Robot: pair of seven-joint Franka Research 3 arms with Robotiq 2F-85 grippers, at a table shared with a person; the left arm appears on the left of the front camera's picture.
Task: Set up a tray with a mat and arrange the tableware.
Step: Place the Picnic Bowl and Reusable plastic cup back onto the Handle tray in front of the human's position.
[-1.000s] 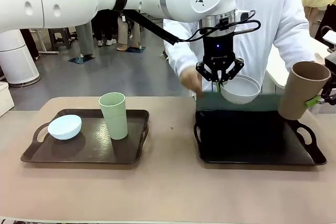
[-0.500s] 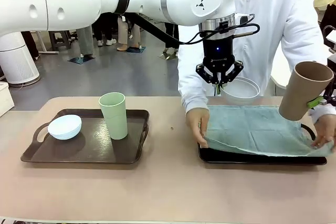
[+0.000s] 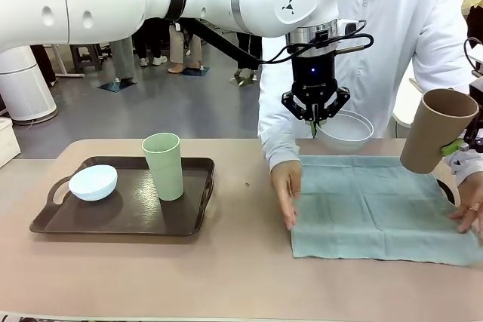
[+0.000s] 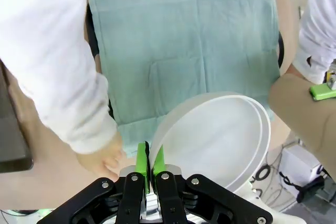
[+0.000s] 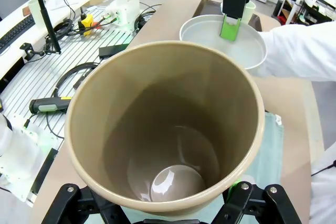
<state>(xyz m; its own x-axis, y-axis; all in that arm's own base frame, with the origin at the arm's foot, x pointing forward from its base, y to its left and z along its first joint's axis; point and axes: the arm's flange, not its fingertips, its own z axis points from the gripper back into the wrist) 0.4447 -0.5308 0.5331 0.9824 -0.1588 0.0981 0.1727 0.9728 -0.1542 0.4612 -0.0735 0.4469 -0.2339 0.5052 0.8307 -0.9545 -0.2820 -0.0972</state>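
1. The left tray (image 3: 45,224) carries the blue bowl (image 3: 93,182) and the green cup (image 3: 163,165), upright and apart, probably waiting their turn.
2. The left gripper (image 3: 314,124), pinched tight on the rim of the white bowl (image 3: 346,129), holds it in the air over the far edge of the mat (image 3: 370,209), likely to stay clear of the smoothing.
3. A person's hand (image 3: 287,190) and the other hand (image 3: 469,209) press the mat's opposite side edges flat over the second tray (image 4: 92,35).
4. The right gripper (image 3: 453,145), jaws wide around the brown cup (image 3: 436,130), holds it tilted in the air at the mat's right end, seemingly until the mat is settled.
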